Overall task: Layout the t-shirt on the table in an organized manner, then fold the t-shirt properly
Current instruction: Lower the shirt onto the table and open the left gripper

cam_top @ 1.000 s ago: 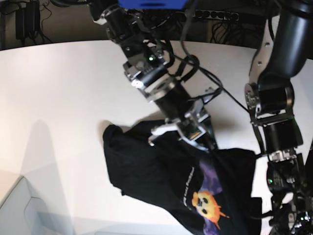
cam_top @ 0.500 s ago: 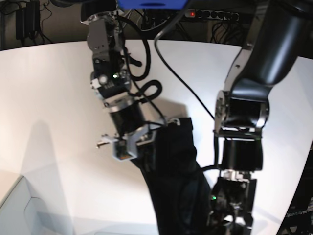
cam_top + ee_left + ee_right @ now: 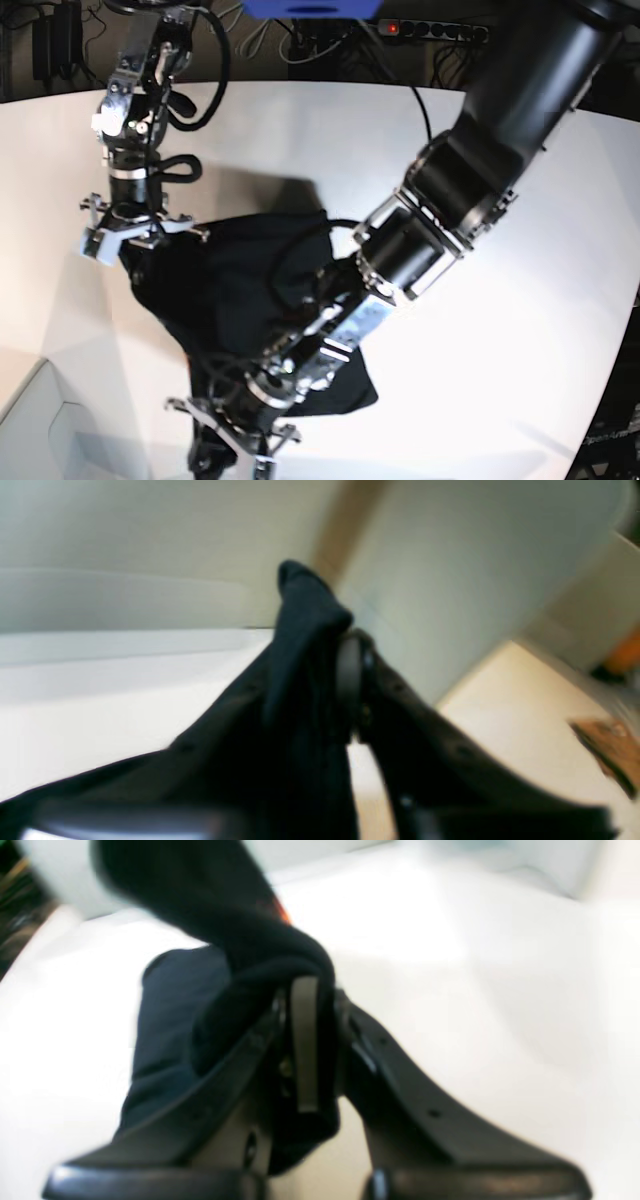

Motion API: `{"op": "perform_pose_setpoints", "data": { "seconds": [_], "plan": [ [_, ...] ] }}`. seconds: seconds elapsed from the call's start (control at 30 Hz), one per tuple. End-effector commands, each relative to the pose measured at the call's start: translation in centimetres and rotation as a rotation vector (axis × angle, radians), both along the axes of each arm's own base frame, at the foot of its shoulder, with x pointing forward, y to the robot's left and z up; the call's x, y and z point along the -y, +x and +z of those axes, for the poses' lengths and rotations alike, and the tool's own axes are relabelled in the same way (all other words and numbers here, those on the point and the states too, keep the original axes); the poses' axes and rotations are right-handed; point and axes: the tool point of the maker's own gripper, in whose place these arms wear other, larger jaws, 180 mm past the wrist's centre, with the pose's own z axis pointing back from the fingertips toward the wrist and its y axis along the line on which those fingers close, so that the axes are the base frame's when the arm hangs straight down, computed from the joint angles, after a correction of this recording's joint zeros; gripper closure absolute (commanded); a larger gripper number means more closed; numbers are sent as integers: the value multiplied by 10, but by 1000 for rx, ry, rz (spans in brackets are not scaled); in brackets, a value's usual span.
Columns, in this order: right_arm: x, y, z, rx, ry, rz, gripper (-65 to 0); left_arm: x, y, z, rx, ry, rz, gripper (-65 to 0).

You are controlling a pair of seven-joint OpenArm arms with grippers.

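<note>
The black t-shirt [image 3: 250,290] is stretched between my two grippers above the white table [image 3: 300,130]; its purple graphic is hidden. My right gripper [image 3: 130,240], at the left of the base view, is shut on one edge of the cloth. In the right wrist view the gripper [image 3: 312,990] pinches bunched black cloth [image 3: 220,930] with an orange label [image 3: 282,915] showing. My left gripper [image 3: 230,440] is low at the front, shut on the shirt's other end. The left wrist view shows this gripper [image 3: 345,645] clamped on a fold of black cloth [image 3: 305,610].
A power strip [image 3: 430,30] and cables lie behind the table's curved far edge. A pale ledge [image 3: 40,420] sits at the front left corner. The left arm's thick body [image 3: 450,190] crosses the table from the top right.
Both arms have swung left. The shirt, which was already held up with its graphic showing, now hangs spread between the grippers, farther left on the table.
</note>
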Motion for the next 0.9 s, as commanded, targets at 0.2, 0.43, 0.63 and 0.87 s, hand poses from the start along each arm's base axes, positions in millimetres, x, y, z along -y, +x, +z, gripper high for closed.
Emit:
{"op": "perform_pose_setpoints", "data": {
  "seconds": [0.2,0.43,0.63,0.87],
  "plan": [
    [16,-11,-11,-61,48,-29,0,11,-19,-8,17,-69,-10,-389],
    [3,-22,-40,-206,111,18,-88,11,-20,-12,4,-73,-9,-424],
    [17,-25,-38,-200,105,-19,-282,-3,-11,-7,-6,-114,34,-424],
    [63,-38,-28,-179,80,-147,-390,-125,22,-81,-111,-13,268,-424]
  ]
}}
